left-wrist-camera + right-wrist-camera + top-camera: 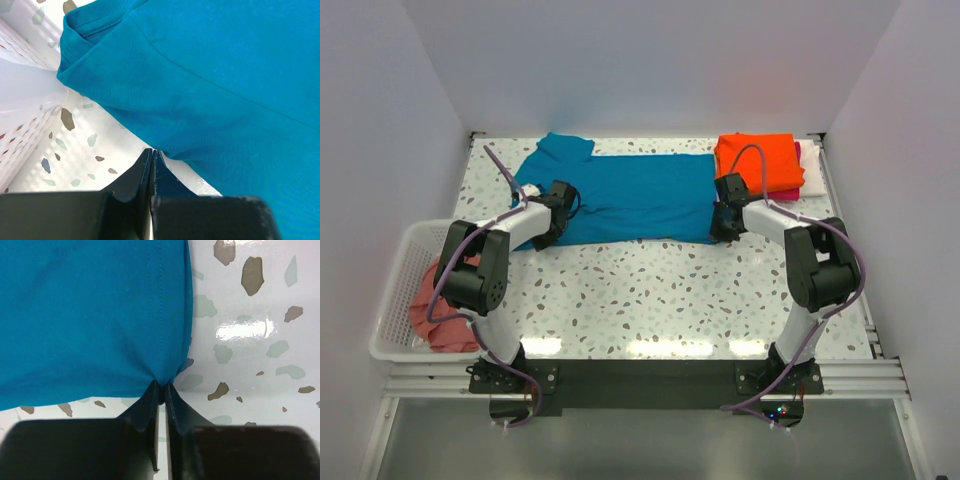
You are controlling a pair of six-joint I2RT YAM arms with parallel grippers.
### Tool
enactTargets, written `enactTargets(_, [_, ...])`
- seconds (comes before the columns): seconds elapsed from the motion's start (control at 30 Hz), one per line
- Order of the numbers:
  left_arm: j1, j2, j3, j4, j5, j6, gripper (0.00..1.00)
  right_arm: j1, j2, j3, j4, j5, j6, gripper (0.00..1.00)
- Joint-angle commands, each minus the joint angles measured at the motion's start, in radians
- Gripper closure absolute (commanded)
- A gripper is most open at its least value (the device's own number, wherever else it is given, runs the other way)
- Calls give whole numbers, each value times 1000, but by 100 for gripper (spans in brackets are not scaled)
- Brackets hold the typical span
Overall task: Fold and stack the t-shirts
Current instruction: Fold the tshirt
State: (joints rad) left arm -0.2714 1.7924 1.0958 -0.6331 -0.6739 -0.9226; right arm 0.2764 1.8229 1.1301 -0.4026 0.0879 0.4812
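The teal-blue t-shirt [630, 195] lies spread flat on the worktop [660, 290], between the two hands. The right hand [161, 386] is clamped on the shirt's near corner, and the cloth makes small wrinkles toward the fingertips. The left hand [151, 159] has its fingers pressed together at the shirt's edge; I cannot tell if cloth is caught between them. Just beyond the right hand, the orange t-shirt [757, 160] sits folded on top of the magenta t-shirt [785, 193]. Left of the left hand and nearer to the arm bases, the salmon-pink t-shirt [435, 310] lies crumpled in a white basket [395, 290].
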Motion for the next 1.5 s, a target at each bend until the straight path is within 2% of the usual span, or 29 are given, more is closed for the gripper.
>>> enactTargets(0.0, [-5,-34,7,27,-4,13,100,1,-4,22,-42,75,-7,98])
enactTargets(0.27, [-12,-99,-48,21,20,18,100,-68,-190,-59,-93,49,-27,100])
enactTargets(0.43, [-52,-203,-123,12,49,-2,100,-163,-362,-167,-117,-45,-36,100])
enactTargets(0.73, [-121,-428,-292,-59,82,-130,100,-203,-599,-317,-232,-86,-18,98])
enactTargets(0.83, [-121,-499,-341,-15,118,-95,100,-206,-640,-358,-225,-117,-1,94])
enactTargets(0.93, [-121,-518,-329,3,116,-97,69,-206,-637,-375,-209,-152,10,94])
enactTargets(0.97, [-121,-510,-329,10,109,-96,53,-206,-634,-377,-197,-160,17,94])
enactTargets(1.03, [-121,-495,-320,22,102,-96,43,-206,-622,-377,-179,-177,20,95])
enactTargets(1.07, [-121,-472,-315,32,100,-97,40,-206,-617,-375,-176,-181,20,95])
enactTargets(1.3, [-120,-266,-238,36,31,-139,38,-206,-591,-351,-171,-168,2,96])
enactTargets(1.47, [-120,-222,-217,58,-16,-156,36,-209,-580,-349,-163,-149,-15,97])
